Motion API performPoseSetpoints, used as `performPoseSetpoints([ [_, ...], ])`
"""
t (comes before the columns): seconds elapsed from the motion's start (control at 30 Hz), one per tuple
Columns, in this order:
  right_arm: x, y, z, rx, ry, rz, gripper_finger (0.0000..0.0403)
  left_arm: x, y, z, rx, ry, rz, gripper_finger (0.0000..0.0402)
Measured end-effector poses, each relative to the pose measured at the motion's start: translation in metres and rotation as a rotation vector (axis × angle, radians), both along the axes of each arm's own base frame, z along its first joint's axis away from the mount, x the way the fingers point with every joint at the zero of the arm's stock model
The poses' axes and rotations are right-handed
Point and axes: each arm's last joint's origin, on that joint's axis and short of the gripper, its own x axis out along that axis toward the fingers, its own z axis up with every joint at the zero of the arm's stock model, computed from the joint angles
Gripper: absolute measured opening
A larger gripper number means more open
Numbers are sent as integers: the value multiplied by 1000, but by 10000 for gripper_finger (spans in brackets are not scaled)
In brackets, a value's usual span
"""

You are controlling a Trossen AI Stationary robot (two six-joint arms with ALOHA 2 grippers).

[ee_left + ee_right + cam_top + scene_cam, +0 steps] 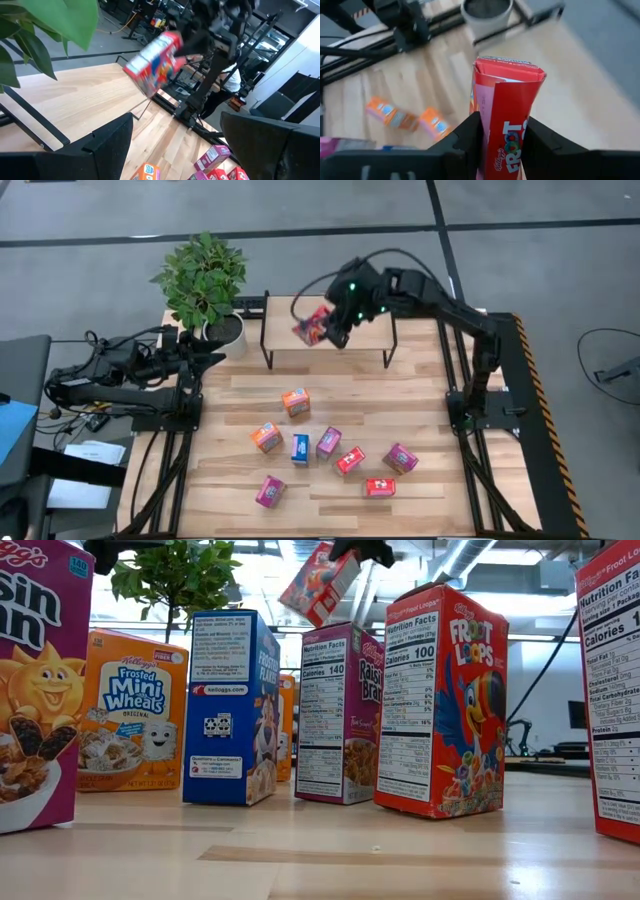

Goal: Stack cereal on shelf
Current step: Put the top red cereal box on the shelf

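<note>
shelf bare; right gripper clamped on red Froot Loops box, tilted above shelf's left half. Level it upright before lowering, release only once seated. Left gripper open, idle left of shelf

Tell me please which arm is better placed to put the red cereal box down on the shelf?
The right one. Its fingers already hold the red Froot Loops box tilted over the shelf. The left gripper waits open beside the potted plant, holding nothing.
</note>
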Motion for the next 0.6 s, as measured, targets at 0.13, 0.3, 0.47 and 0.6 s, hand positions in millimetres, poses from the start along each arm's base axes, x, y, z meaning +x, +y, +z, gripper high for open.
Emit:
performPoseSetpoints([
  [0.13, -4, -20, 7, -105, -32, 23, 140, 0, 0, -1, -1, 13, 0, 290],
  [0.3, -7, -40, 12, -197, -79, 20, 140, 0, 0, -3, -18, 23, 1, 290],
  [0.47, -11, -54, 15, -270, -88, 26, 135, 0, 0, -3, -20, 24, 1, 290],
  [0.6, -6, -64, 9, -319, -70, 48, 139, 0, 0, -3, -20, 24, 2, 290],
])
